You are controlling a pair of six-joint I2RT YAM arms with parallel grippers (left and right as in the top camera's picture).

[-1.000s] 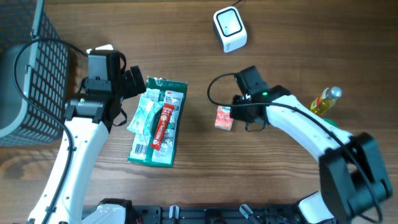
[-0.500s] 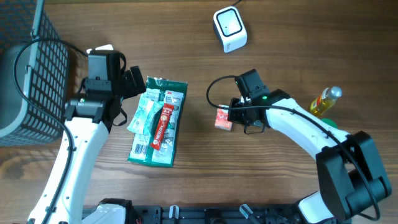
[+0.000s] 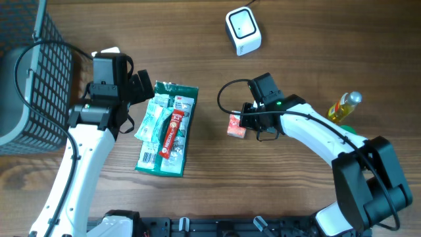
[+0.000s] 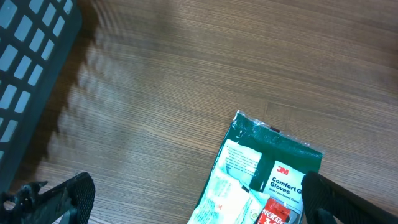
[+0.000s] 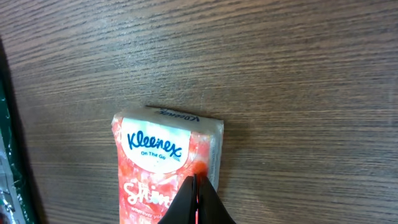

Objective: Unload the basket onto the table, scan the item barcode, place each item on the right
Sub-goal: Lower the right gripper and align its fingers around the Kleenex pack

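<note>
The item, a pink Kleenex tissue pack [image 3: 236, 124], lies flat on the wooden table, label up [image 5: 163, 163]. My right gripper [image 3: 248, 120] is shut, its joined black fingertips [image 5: 198, 182] resting on the pack's right edge with nothing visible between them. The white barcode scanner [image 3: 243, 30] stands at the far side of the table, well away from the pack. My left gripper [image 4: 199, 202] hangs open over the upper left of a green 3M gloves packet [image 4: 273, 163], its fingers [image 4: 63, 194] wide apart and holding nothing.
The green packet [image 3: 168, 129] carries a red Nescafe stick [image 3: 172, 130] and a white sachet [image 3: 149, 122]. A dark plastic basket [image 3: 29, 79] stands at the far left. A yellow bottle [image 3: 345, 105] stands at the right.
My right gripper has shifted slightly left onto the tissue pack. The left arm and the other items have not moved.
</note>
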